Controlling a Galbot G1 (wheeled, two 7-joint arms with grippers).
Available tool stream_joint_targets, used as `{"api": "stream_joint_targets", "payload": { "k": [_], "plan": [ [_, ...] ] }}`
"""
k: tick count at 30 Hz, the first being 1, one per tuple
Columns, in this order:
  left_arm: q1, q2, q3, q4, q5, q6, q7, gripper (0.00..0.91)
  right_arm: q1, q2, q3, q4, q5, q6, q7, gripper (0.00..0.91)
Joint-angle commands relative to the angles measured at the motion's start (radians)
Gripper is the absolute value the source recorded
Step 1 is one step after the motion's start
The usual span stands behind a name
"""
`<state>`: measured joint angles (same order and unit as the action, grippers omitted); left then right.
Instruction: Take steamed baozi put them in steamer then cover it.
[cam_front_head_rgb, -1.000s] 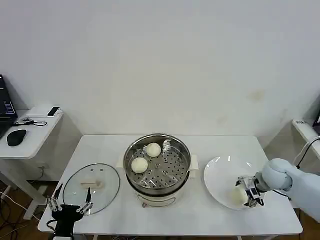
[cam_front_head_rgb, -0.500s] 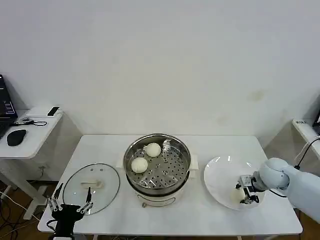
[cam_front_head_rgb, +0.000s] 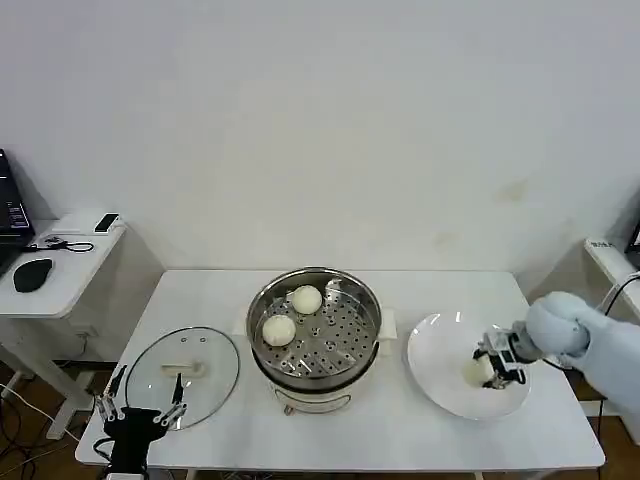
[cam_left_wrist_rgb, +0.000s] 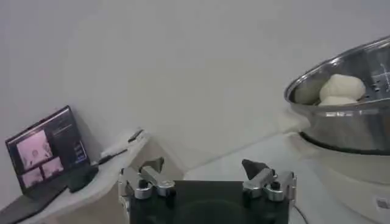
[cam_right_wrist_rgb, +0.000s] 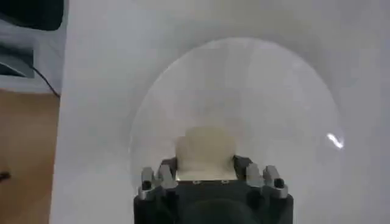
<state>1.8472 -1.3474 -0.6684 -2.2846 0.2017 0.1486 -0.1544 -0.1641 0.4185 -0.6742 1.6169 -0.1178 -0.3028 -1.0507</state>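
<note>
Right gripper (cam_front_head_rgb: 493, 368) clamped on baozi (cam_right_wrist_rgb: 205, 144), over plate (cam_front_head_rgb: 440, 385)

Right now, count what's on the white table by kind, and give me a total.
Baozi: 3, two in the steamer, one in the right end effector above the plate
Steamer: 1
Glass cover: 1
White plate: 1
Total: 6

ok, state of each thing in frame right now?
steamer: uncovered, two baozi on its tray.
cover: flat on table, left of steamer.
plate: empty.
right gripper: shut on one bun, over plate.
left gripper: open, at table's front-left edge by cover.
</note>
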Motion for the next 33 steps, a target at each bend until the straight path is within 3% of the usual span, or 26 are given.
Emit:
{"api": "stream_joint_targets", "payload": {
  "k": [1, 9, 12, 22, 33],
  "plan": [
    [0.0, 0.001, 0.0, -0.004, -0.001, -0.001, 0.0, 0.907, 0.343, 0.015, -0.126, 0.01, 0.103, 0.001, -0.015, 0.635],
    [0.0, -0.005, -0.001, -0.008, -0.001, -0.001, -0.002, 0.907, 0.637, 0.133, -0.308, 0.007, 0.209, -0.014, -0.013, 0.635],
    [0.003, -0.011, -0.005, -0.011, 0.0, -0.003, -0.002, 0.907, 0.755, 0.219, -0.384, 0.015, 0.272, -0.018, 0.008, 0.635],
    [0.014, -0.026, -0.021, -0.022, 0.001, -0.001, -0.004, 0.907, 0.761, 0.465, -0.477, 0.038, 0.315, 0.008, 0.017, 0.635],
    [0.015, -0.054, -0.048, -0.037, -0.003, -0.001, -0.006, 0.907, 0.749, 0.704, -0.54, -0.032, 0.251, 0.16, -0.007, 0.635]
  ]
}}
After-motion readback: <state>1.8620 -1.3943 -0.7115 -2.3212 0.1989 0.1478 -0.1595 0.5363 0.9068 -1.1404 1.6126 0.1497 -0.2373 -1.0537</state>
